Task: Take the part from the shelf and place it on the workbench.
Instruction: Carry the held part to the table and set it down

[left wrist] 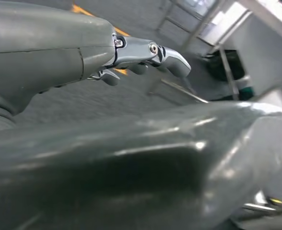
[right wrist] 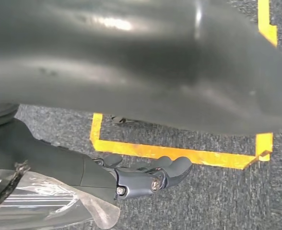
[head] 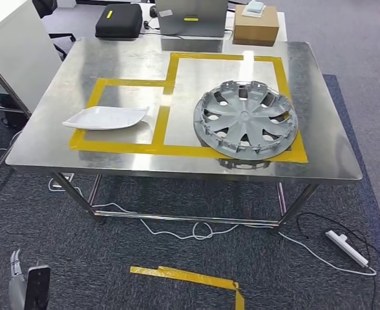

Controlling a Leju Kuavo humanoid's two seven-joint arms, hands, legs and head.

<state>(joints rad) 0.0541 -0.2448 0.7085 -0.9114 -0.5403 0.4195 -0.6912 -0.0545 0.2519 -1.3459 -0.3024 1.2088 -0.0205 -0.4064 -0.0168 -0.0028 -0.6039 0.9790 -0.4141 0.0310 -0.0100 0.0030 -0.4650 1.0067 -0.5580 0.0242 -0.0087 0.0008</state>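
**Operator:** Where does the task stand?

**Spotter:** You look close to done. The part, a grey wheel cover [head: 245,119], lies flat on the workbench [head: 324,155], in the larger of the two yellow tape outlines [head: 166,103] and towards its near right corner, with its rim reaching the tape there. A white plate-like piece [head: 106,118] lies in the smaller outline to its left. I can't say whether more parts are meant to come over, and no shelf is in sight.

**Operator:** And my hands?

**Spotter:** Both hang low, well apart from the table. In the left wrist view your left hand [left wrist: 139,55] holds nothing, its fingers stretched out loosely over the carpet. In the right wrist view your right hand [right wrist: 146,175] is likewise empty, its fingers extended and only slightly curved. A clear plastic wrap [right wrist: 41,203] sits around that wrist.

**Operator:** What about the surface and the room?

**Spotter:** The top is brushed steel on straight legs, glossy enough to mirror the ceiling lights. At its far edge you have a black case [head: 119,20], a grey box [head: 192,18] and a cardboard box [head: 255,26]. The floor is dark grey carpet [head: 105,265] with a yellow tape mark [head: 192,278] in front of you, white cables [head: 178,229] trailing under the table, and a power strip [head: 346,248] on the right.
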